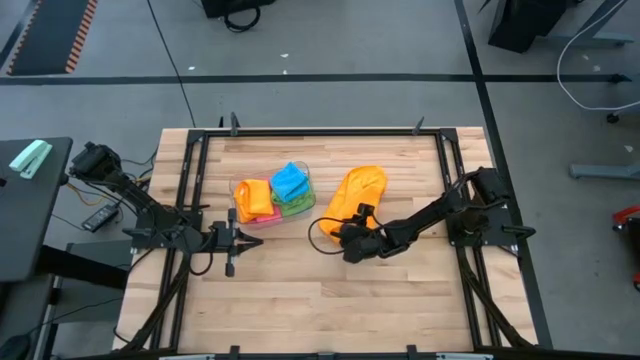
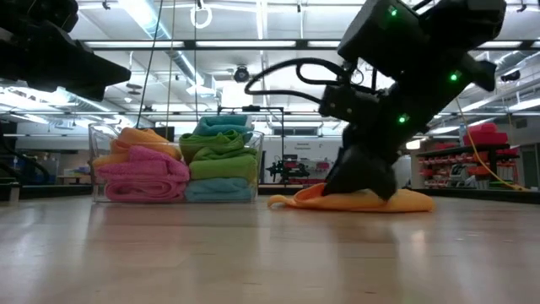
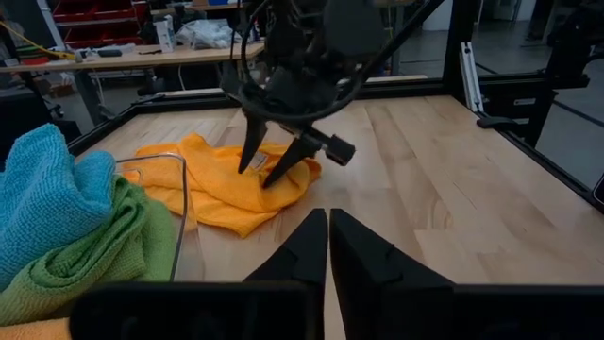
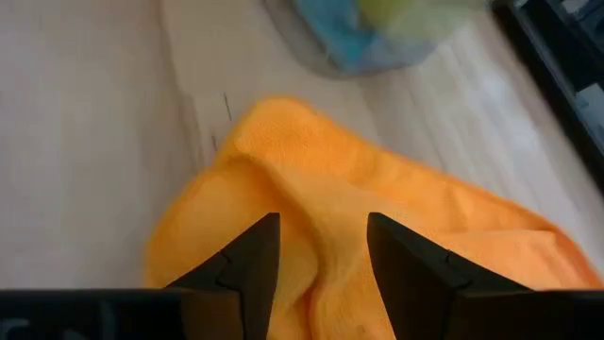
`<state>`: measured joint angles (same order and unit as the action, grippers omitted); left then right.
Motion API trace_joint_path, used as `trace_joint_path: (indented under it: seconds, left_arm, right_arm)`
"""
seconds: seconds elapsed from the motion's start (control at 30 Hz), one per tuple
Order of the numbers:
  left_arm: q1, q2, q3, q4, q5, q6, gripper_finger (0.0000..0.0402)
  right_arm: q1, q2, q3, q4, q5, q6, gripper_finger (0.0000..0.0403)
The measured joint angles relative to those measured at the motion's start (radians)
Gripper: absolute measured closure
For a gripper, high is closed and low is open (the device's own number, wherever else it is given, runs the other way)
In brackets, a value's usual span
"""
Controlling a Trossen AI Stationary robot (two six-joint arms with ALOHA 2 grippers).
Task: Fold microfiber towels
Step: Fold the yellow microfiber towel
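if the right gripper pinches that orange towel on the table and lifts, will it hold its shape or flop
Probably flop: the orange towel lies crumpled in soft folds under the open right gripper, so it should drape from a pinch. It looks thin and light. On the smooth table it may slide or bunch if pushed.

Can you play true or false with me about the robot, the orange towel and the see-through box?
1. The orange towel lies on the table outside the clear tub. True.
2. The right claw is shut tight. False: its fingers are spread open, down on the orange towel.
3. The left claw holds a pink towel. False: it is shut and holds nothing, waiting beside the tub.
4. The tub has a blue towel in it. True.
5. The tub is empty. False: it holds coloured towels.
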<state>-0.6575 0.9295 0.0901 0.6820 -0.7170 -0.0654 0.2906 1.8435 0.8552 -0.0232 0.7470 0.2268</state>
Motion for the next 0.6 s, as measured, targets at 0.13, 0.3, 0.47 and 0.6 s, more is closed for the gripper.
trace_joint_path:
  seconds: [0.13, 0.3, 0.47, 0.6]
  left_arm:
    - [0.0, 0.0, -0.001, -0.001, 0.0, -0.001, 0.0371]
    - [0.0, 0.0, 0.0, 0.0, 0.0, -0.001, 0.0365]
    - [0.0, 0.0, 0.0, 0.0, 0.0, 0.0, 0.0372]
    - [0.0, 0.0, 0.0, 0.001, 0.0, -0.001, 0.0378]
  right_arm:
    - [0.0, 0.022, 0.002, 0.008, 0.032, 0.004, 0.0233]
    - [-0.003, 0.025, 0.001, 0.008, 0.038, 0.008, 0.0238]
    - [-0.01, 0.025, 0.001, 0.004, 0.038, 0.032, 0.0286]
    - [-0.014, 0.026, 0.001, 0.003, 0.038, 0.038, 0.0338]
